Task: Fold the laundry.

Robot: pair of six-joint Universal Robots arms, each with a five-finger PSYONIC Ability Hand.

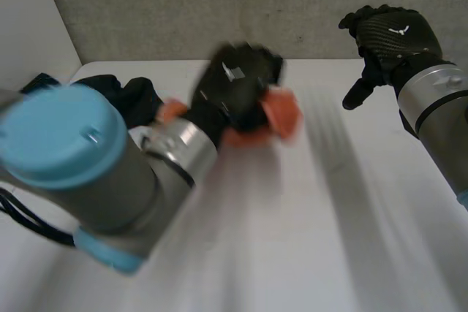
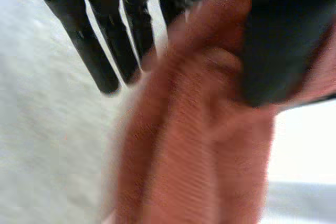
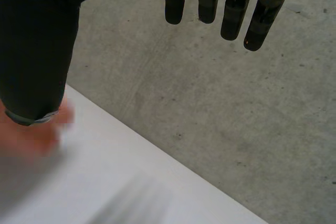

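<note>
The left hand (image 1: 235, 87) is gripping a bunched orange cloth (image 1: 281, 112) above the back of the counter (image 1: 314, 239), with its thumb pressing the fabric and its fingers lying fairly straight. That hold is looking shallow, so the cloth could be slipping free or landing crumpled rather than flat. The right hand (image 1: 387, 34) is hovering well apart, loose and empty, too far away to be catching an edge. Dark clothes (image 1: 121, 96) are lying beside the left arm and could get dragged.
</note>
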